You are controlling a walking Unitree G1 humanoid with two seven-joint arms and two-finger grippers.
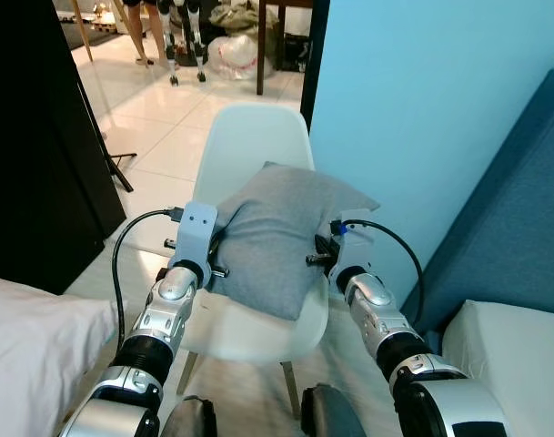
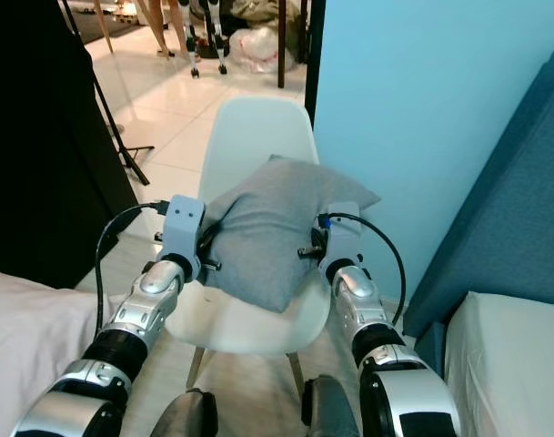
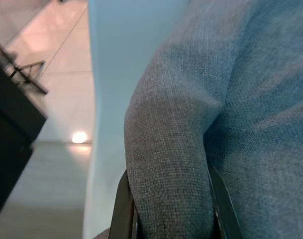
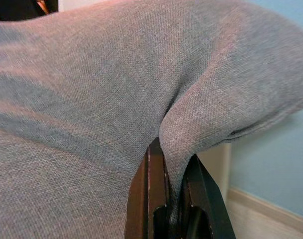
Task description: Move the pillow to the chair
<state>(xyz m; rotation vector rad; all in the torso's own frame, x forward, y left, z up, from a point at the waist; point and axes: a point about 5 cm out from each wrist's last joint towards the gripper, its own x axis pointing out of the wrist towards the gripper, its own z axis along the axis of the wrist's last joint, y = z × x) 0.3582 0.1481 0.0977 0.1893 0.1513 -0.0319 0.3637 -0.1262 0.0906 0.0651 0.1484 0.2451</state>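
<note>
Left gripper (image 3: 168,219): fingers pinched on the pillow's (image 1: 277,237) left edge.
Right gripper (image 4: 173,199): nearly shut — clamps a fold of its right edge.
Chair (image 1: 258,137): pillow over its seat.

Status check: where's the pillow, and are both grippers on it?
Left gripper and right gripper both shut on grey pillow. Pillow at white chair, seemingly on the seat, not yet released. Nothing blocking.

Grey woven pillow (image 1: 278,235) tilted over the white plastic chair (image 1: 249,137), both side edges pinched.
</note>
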